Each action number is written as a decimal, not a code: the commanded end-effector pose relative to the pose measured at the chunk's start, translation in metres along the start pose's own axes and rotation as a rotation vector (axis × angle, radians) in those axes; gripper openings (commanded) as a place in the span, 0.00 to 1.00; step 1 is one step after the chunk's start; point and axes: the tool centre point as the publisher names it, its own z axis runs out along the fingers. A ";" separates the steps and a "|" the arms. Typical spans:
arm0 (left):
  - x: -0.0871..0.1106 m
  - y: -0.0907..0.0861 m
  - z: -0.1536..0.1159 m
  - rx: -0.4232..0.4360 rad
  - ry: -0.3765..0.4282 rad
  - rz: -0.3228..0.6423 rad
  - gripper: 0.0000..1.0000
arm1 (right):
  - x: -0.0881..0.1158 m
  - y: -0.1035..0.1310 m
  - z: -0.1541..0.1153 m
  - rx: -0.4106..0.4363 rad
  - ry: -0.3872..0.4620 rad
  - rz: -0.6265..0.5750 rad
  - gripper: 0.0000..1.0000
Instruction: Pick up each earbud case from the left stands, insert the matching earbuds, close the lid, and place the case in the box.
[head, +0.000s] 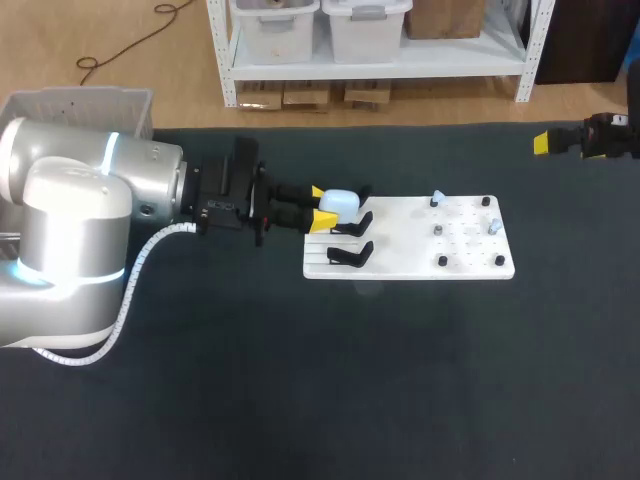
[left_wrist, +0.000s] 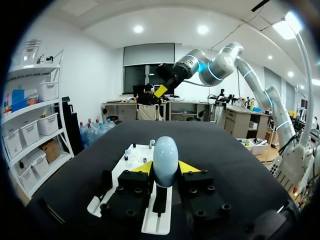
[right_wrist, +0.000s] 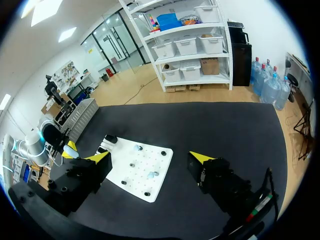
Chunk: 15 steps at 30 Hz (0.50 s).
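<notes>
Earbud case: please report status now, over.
Left gripper shut on earbud case, case above its stand. Right gripper open, empty, away from white board. Nothing seen blocking the case.

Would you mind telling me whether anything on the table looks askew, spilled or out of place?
Nothing stands out. The earbud case is held above its stand by the left gripper; the white board lies flat, and the earbuds rest on it.

The earbud case (left_wrist: 165, 161) sat between the fingers of the left gripper (left_wrist: 165, 169), over a stand (left_wrist: 160, 200) on the board (head: 400, 262), with another stand (head: 352, 255) beside them and the earbuds (head: 438, 197) ahead of the fingertips.
</notes>
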 end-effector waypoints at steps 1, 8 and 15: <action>-0.002 -0.008 0.004 -0.021 -0.032 0.008 0.00 | 0.000 0.000 0.000 0.001 0.000 0.000 1.00; -0.011 -0.011 0.018 0.009 -0.064 0.027 0.00 | 0.000 0.000 0.000 0.001 0.000 0.000 1.00; -0.013 -0.015 0.024 0.011 -0.083 0.041 0.00 | 0.000 0.000 0.000 0.001 0.000 0.000 1.00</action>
